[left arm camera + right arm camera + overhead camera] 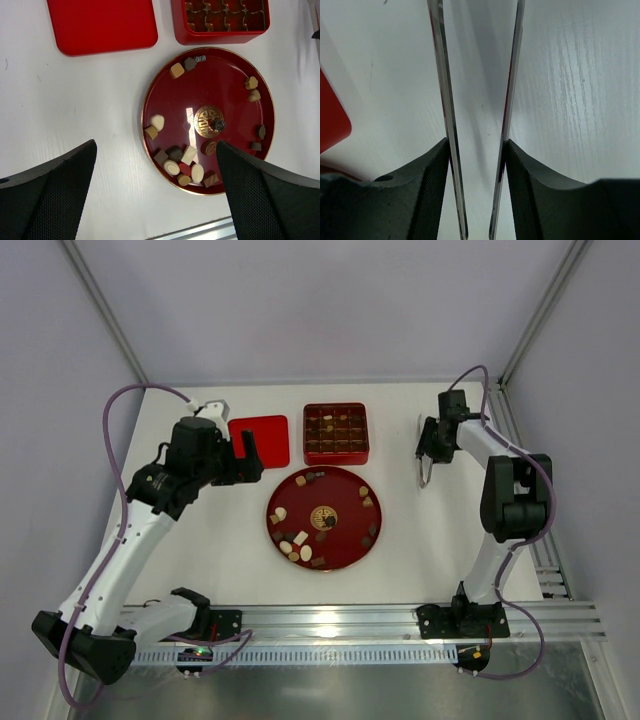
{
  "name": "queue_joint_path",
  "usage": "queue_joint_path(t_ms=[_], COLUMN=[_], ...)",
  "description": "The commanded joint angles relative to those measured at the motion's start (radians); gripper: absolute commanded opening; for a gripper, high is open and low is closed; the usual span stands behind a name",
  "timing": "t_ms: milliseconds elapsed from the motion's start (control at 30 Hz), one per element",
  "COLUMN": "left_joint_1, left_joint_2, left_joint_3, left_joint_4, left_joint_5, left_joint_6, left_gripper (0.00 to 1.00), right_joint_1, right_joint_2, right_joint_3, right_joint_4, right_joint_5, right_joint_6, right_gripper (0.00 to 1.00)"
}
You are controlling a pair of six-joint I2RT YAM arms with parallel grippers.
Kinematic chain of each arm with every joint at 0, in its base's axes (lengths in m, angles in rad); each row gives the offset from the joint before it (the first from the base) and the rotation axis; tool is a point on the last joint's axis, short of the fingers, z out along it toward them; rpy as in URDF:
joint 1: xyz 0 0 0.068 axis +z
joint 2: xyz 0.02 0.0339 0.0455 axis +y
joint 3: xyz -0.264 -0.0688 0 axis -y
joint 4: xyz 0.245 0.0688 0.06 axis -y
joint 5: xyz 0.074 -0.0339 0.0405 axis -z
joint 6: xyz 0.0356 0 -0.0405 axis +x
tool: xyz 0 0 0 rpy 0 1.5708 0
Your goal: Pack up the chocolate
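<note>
Starting nearest the arms: the left pincer point(156, 146) is hovering high with its jaws spread wide and nothing in them. To its right, the round red plate point(225, 75) is carrying the chocolate point(189, 155). Most pieces are bunching along the plate's near rim. A few are scattering toward the far and right edges, and one dark piece is sitting on the gold emblem point(205, 120). That high, open pose is probably there to survey the spread before choosing a piece.

Off to that pincer's right, the right pincer point(477, 145) is clamping a pair of metal tongs point(445, 100). The blades are pointing down at bare desk point(560, 90), slightly parted and gripping nothing. Thin tips like these are likely meant for the small sweets that broad fingers would fumble.

Beyond the plate, the compartmented red box point(220, 36) is waiting uncovered for filling, and how many cells are filled I cannot tell. Its red lid point(102, 22) is lying flat just beside it, out of the way.
</note>
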Motion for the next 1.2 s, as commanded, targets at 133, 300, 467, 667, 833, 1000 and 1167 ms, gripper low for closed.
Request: queue_joint_path(t_ms=[133,300,467,667,833,1000,1167], left_joint_1=[-0.001,-0.001,-0.001,-0.001,-0.001,-0.001,-0.001], left_joint_2=[-0.025,-0.024,-0.030,-0.031,-0.036,-0.030,-0.021], left_joint_3=[-0.014,-0.021,-0.036,-0.040,-0.047,-0.047,-0.045], left_joint_4=[0.035,0.036,0.041,0.041,0.041,0.039,0.044], left_joint_5=[0.026,0.029,0.030,0.029,0.027,0.027,0.030], left_joint_6=[0.006,0.009,0.008,0.005,0.000,-0.002,-0.008], left_gripper=[1.00,1.00,1.00,1.00,1.00,1.00,1.00], right_joint_1=[-0.003,-0.003,-0.003,-0.003,-0.003,-0.003,-0.003], right_joint_2=[0.032,0.050,0.068,0.071,0.067,0.027,-0.028], right_joint_3=[-0.014,-0.009,-0.011,-0.019,-0.032,-0.066,-0.094], right_joint_4=[0.015,0.003,-0.005,-0.003,0.002,0.026,0.043], right_joint_5=[0.050,0.040,0.039,0.030,0.027,0.025,0.025], right_joint_6=[-0.022,-0.028,-0.032,-0.032,-0.031,-0.017,-0.003], right_gripper=[0.56,0.61,0.66,0.73,0.78,0.86,0.89])
